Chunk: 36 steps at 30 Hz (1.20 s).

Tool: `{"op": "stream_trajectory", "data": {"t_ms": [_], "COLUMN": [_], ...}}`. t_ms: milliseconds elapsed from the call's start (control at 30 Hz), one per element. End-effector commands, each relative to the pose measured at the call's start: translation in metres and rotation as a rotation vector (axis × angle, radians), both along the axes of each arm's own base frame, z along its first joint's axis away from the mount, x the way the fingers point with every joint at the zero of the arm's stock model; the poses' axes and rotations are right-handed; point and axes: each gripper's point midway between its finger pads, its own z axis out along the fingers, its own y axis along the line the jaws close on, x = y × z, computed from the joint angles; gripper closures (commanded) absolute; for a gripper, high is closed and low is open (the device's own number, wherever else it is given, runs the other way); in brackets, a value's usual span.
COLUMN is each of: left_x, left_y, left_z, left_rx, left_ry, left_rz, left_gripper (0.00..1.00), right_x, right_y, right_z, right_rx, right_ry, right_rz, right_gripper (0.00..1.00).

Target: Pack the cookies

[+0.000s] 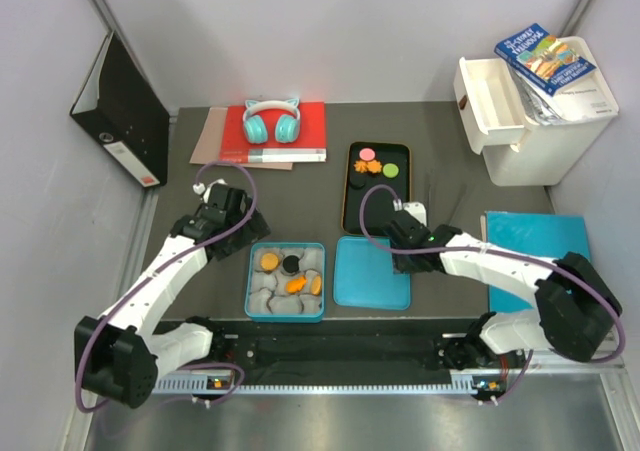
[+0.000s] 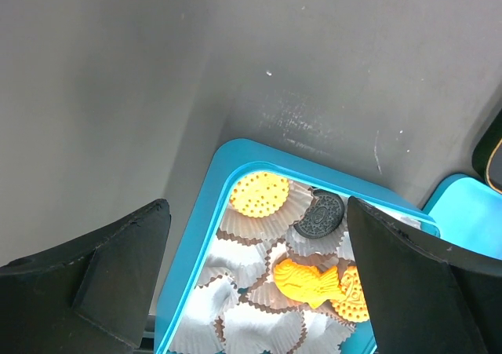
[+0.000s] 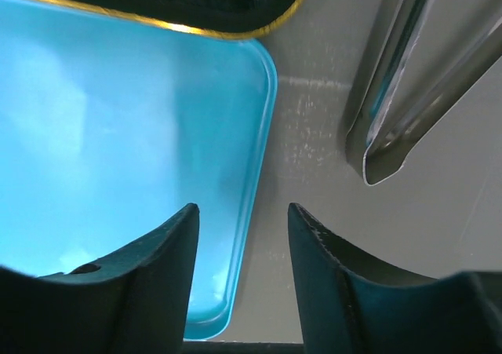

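Cookies [image 1: 368,154] wait on the tray [image 1: 346,196] at 12 o'clock, four in the box [image 1: 249,281] at 6; right end effector [image 3: 241,213], half-spread and empty, straddles the lid [image 3: 118,134] edge, best centred there before pinching, while left end effector [image 2: 257,206] hangs spread wide.

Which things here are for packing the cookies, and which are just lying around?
For the job: cookies, black tray, teal box, paper cups, teal lid, probably the metal tongs.
Just lying about: cat-ear headphones, red book, black binder, white bin, blue folder.
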Motion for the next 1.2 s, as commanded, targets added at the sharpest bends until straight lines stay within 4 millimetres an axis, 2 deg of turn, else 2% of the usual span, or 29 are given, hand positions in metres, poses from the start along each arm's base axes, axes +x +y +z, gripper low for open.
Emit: {"op": "stream_trajectory", "data": {"t_ms": [0,167,367,433,467,533,733,900,1033,1167], "left_x": [0.007,0.004,0.004,0.004,0.003,0.004,0.007,0.011,0.017,0.024], "left_y": [-0.003,-0.004,-0.004,-0.004,-0.004,-0.004,-0.004,-0.004,-0.006,-0.008], "left_z": [0.012,0.006,0.005,0.003,0.003,0.003,0.007,0.011,0.018,0.028], "left_rx": [-0.021,-0.030,-0.034,-0.033,-0.032,-0.030,-0.029,-0.025,-0.026,-0.034], "left_ry": [-0.065,-0.051,-0.050,-0.047,-0.046,-0.048,-0.060,-0.074,-0.092,-0.114], "left_rz": [-0.015,-0.016,-0.013,-0.013,-0.013,-0.015,-0.016,-0.016,-0.014,-0.013], "left_gripper": [0.02,0.02,0.02,0.02,0.02,0.02,0.02,0.02,0.02,0.02], "right_x": [-0.002,-0.004,-0.009,-0.010,-0.011,-0.011,0.000,-0.002,0.002,0.004], "right_y": [0.005,0.002,0.001,-0.001,-0.001,-0.002,0.003,0.001,0.009,0.020], "right_z": [-0.018,-0.026,-0.034,-0.033,-0.032,-0.025,0.020,0.057,0.102,0.138], "right_rx": [0.006,-0.011,-0.015,-0.018,-0.015,-0.020,0.023,0.033,0.110,0.189], "right_ry": [0.031,0.047,0.069,0.071,0.071,0.071,-0.011,-0.033,-0.099,-0.147], "right_rz": [-0.034,-0.055,-0.055,-0.058,-0.057,-0.054,-0.034,-0.001,0.031,0.066], "right_gripper": [0.54,0.62,0.88,0.92,0.99,1.00,1.00,1.00,1.00,1.00]}}
